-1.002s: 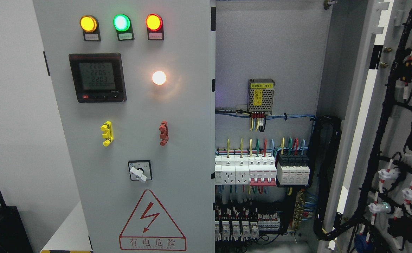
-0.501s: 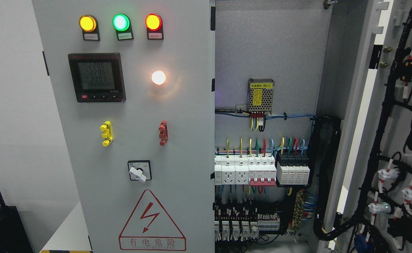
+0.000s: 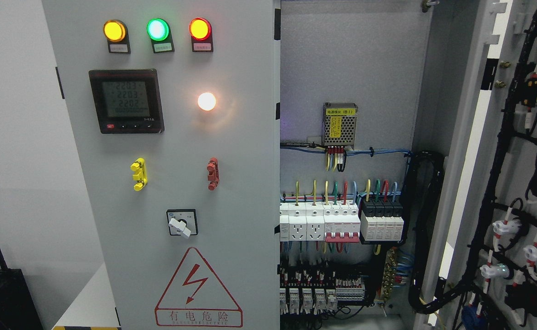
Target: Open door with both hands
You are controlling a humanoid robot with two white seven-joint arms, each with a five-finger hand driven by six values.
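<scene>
Right door swung wide beside the closed left door; no robot hands visible, can't tell their state. Left door probably next.

The electrical cabinet's left door stands shut, carrying three lit indicator lamps along its top edge, a digital meter below them, a rotary switch and a red warning triangle near its bottom edge. The right door is swung open at the right, its inner face strung with black wiring. Between them, circuit breakers and a power supply show inside.
</scene>
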